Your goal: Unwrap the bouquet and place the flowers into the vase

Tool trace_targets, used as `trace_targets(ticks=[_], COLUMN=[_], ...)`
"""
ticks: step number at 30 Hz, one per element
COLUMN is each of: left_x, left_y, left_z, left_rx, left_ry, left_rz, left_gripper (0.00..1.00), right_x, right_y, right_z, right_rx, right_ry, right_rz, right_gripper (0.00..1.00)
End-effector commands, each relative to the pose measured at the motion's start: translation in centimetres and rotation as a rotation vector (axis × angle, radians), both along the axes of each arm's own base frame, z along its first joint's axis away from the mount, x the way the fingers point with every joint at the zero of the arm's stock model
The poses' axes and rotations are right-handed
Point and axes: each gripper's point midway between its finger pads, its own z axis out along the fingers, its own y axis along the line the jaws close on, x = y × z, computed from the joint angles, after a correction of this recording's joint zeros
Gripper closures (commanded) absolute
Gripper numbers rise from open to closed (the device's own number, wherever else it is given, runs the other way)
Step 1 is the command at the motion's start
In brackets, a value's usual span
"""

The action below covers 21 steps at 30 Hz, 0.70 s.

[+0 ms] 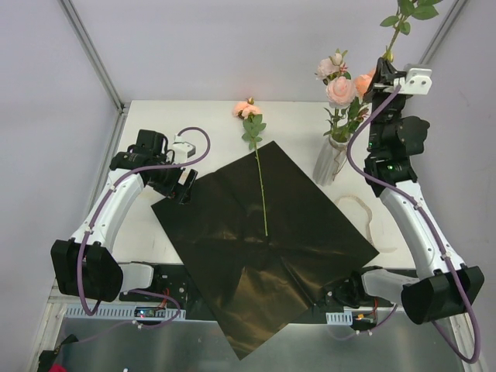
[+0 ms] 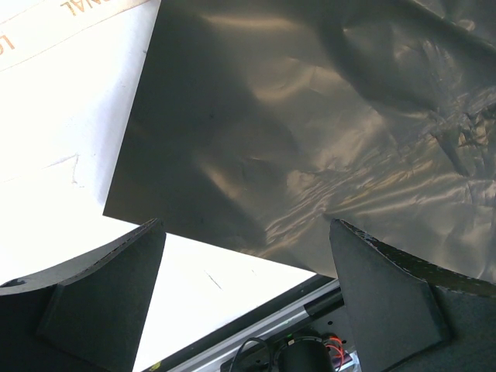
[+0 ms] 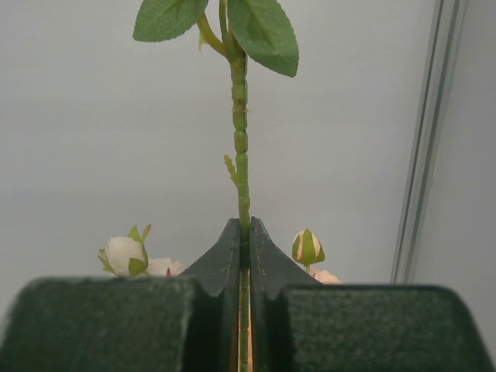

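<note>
The bouquet's black paper lies spread flat on the table, unwrapped. One peach-pink rose lies at its far corner, its stem running down over the sheet. The clear vase stands at the right and holds several flowers. Above and right of it, my right gripper is shut on a thin green stem whose leaves stick up past the fingertips. My left gripper is open just over the sheet's left corner, holding nothing.
A loose cream ribbon lies on the white table right of the sheet, in front of the vase. Metal frame posts and grey walls close in the back corners. Buds show behind the right fingers.
</note>
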Motion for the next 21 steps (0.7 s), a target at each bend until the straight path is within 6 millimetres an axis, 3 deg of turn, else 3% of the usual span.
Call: trace_targets(ticks=[1,8,12,14,15,16,21], left_x=[0.8,0.3,0.2,0.1,0.0,0.0,0.1], left_y=[0.1,0.3,0.2,0.1,0.1,0.1,-0.3], left_z=[1.3,1.1,1.0,0.8,0.7,0.6,0.8], left_rx=[-0.012,-0.002,-0.009,-0.013,-0.015,-0.02,-0.042], left_ry=[-0.04,-0.038,-0.034,-0.028,-0.021,-0.018,-0.02], left_rz=[0.004,0.004,0.006,0.006,0.006,0.008,0.015], left_gripper=[0.13,0.13,0.13,0.13,0.13,0.13,0.14], right_x=[0.1,1.5,1.0,0.4,0.2,-0.1,-2.1], right_y=[-0.7,-0.3,0.4,0.7,0.9,1.1,2.4], right_z=[0.2,-4.5,-6.9,-8.1,-8.5,-8.8,-10.3], right_rx=[0.076,0.059,0.055,0.067,0.073,0.09,0.109], right_ry=[-0.068,0.038,0.123,0.167,0.181,0.197,0.254], right_rz=[-0.005,-0.001,0.039,0.068,0.081,0.097,0.156], right_gripper=[0.99,0.99,0.99,0.89,0.72,0.65,0.4])
